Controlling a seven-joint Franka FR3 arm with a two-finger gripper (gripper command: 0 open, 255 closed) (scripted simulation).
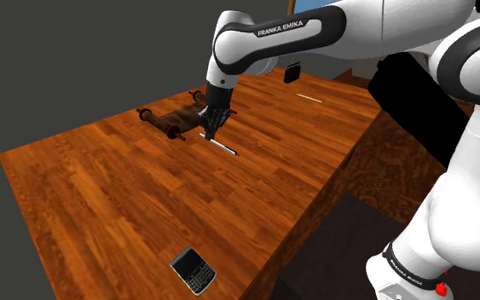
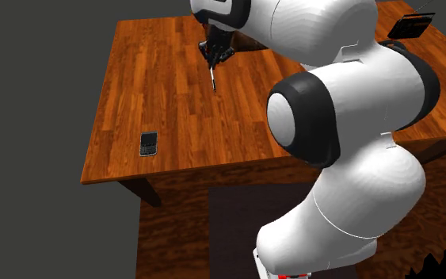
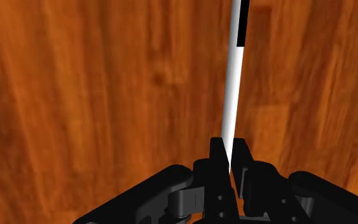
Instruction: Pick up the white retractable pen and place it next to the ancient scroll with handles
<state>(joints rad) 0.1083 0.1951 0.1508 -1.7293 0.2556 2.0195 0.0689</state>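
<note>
- Surface (image 1: 101, 179): reddish-brown wood planks.
- Scroll (image 1: 174, 121): lies near the far edge.
- Black phone (image 1: 194, 270): at the near edge, well apart from the scroll.
- Small dark object (image 1: 292, 74) and thin white stick (image 1: 309, 98): at the shoulder view's upper right.

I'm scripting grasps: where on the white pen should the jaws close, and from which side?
Take the pen by its white barrel, from above, jaws across its thin width: it is a slim rod lying level along the table. The gripper clasps it so.

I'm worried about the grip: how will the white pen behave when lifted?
Probably stiff and light: the pen looks thin and straight. The tool clasps it near one end, so it may pivot. Round, it could roll on the table.
</note>
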